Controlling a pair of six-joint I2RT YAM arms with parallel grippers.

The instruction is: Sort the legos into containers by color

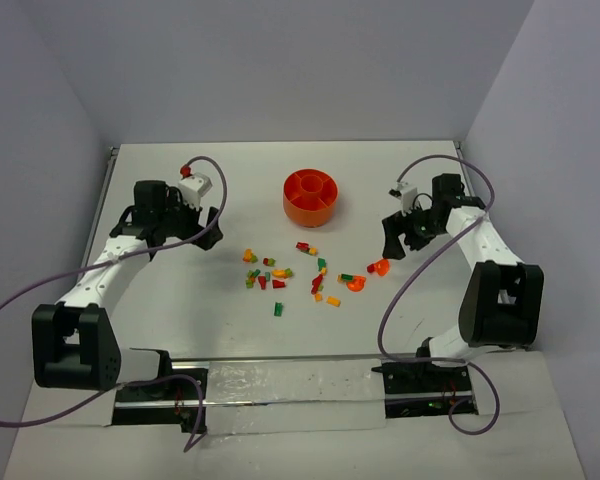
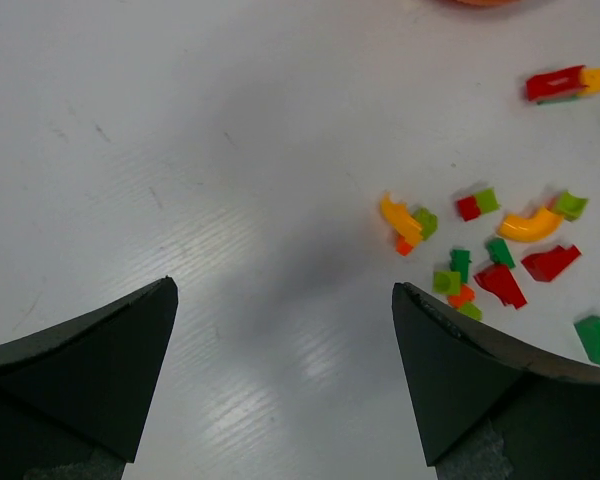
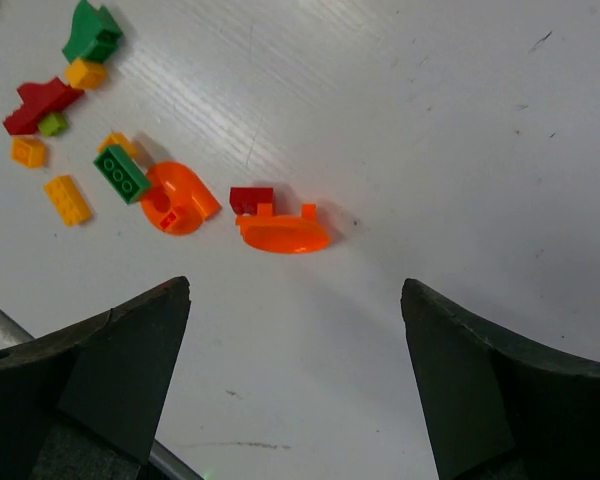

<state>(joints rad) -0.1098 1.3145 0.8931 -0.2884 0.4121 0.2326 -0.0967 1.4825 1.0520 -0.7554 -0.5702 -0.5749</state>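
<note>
Left hand open, empty; right hand open, empty; legos scattered between; bowl beyond.

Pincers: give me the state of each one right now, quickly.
Left pincer: open, holding nothing.
Right pincer: open, holding nothing.

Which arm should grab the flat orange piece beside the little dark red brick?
The right one. The right gripper, open, hangs just by the orange piece, at the right edge of the pile. The left gripper sits across the pile.
</note>
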